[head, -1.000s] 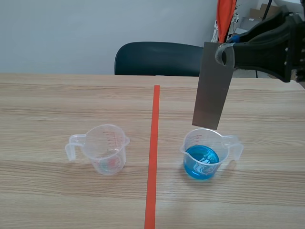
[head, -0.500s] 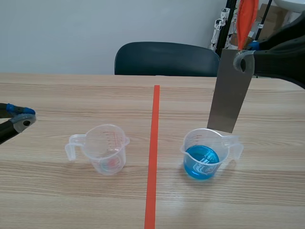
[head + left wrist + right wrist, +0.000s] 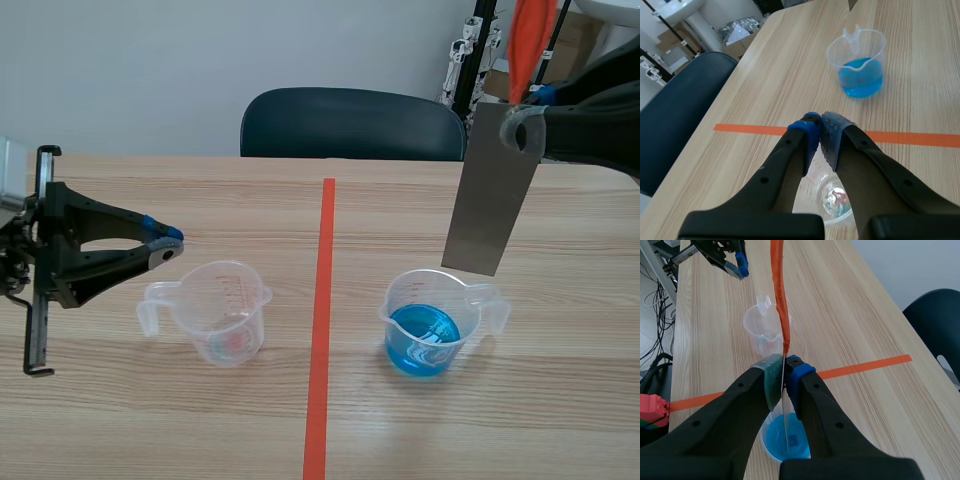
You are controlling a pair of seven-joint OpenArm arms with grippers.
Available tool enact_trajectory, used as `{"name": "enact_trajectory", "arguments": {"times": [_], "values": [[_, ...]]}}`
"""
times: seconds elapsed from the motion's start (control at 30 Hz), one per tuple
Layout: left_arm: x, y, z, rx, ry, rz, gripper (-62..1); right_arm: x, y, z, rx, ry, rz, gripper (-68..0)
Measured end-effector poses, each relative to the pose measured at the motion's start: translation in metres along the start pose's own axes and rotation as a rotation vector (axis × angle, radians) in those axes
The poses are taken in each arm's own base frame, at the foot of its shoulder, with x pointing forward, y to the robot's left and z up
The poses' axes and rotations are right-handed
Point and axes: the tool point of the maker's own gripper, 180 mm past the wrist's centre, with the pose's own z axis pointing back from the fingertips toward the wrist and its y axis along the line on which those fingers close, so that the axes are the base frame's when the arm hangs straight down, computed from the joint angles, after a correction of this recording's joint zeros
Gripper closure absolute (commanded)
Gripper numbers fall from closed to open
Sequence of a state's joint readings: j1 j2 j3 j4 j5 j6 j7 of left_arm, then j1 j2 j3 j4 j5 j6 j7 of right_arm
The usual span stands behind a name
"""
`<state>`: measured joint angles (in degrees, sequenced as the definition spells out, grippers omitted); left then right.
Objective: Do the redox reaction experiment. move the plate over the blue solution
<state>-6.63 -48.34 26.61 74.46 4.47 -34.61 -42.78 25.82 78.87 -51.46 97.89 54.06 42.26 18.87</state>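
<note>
My right gripper (image 3: 522, 125) is shut on a grey metal plate (image 3: 493, 190), which hangs upright with its lower edge just above the far rim of the clear cup of blue solution (image 3: 428, 325). The right wrist view shows the plate edge-on (image 3: 785, 415) between my pads, over the blue solution (image 3: 788, 437). An orange strip (image 3: 779, 292) rises from the grip. My left gripper (image 3: 165, 243) is shut on nothing, above and left of a nearly empty clear cup (image 3: 228, 312). That cup (image 3: 832, 197) lies under the left fingers; the blue cup (image 3: 858, 62) stands ahead.
An orange-red tape line (image 3: 321, 320) runs down the table between the two cups. A dark chair (image 3: 350, 122) stands behind the table's far edge. Stands and boxes sit beyond the table at the back right.
My left arm has come in from the left toward the nearly empty cup. The plate has shifted right, from over the blue cup's middle to its far right rim.
</note>
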Motion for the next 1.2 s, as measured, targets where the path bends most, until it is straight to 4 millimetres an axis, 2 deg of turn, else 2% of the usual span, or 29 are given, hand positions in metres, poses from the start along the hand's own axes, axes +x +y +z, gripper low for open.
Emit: {"name": "enact_trajectory", "arguments": {"times": [0.3,0.5,0.87,1.03,1.2], "values": [[0.009,-0.004,-0.049,-0.03,-0.039,0.007,-4.0,0.003,0.006,-0.013,0.026,-0.038,0.004,-0.6],[0.011,-0.006,-0.068,-0.028,-0.04,0.015,-4.0,0.002,0.009,-0.018,0.041,-0.041,0.017,-0.6],[0.012,-0.025,-0.1,-0.096,-0.027,0.063,-4.0,0.002,0.009,-0.018,0.041,-0.04,0.017,-0.6],[0.001,-0.032,-0.113,-0.111,-0.014,0.107,-4.0,0.002,0.009,-0.018,0.041,-0.04,0.017,-0.6],[-0.022,-0.04,-0.12,-0.117,0.038,0.171,-4.0,0.002,0.009,-0.018,0.041,-0.04,0.017,-0.6]]}}
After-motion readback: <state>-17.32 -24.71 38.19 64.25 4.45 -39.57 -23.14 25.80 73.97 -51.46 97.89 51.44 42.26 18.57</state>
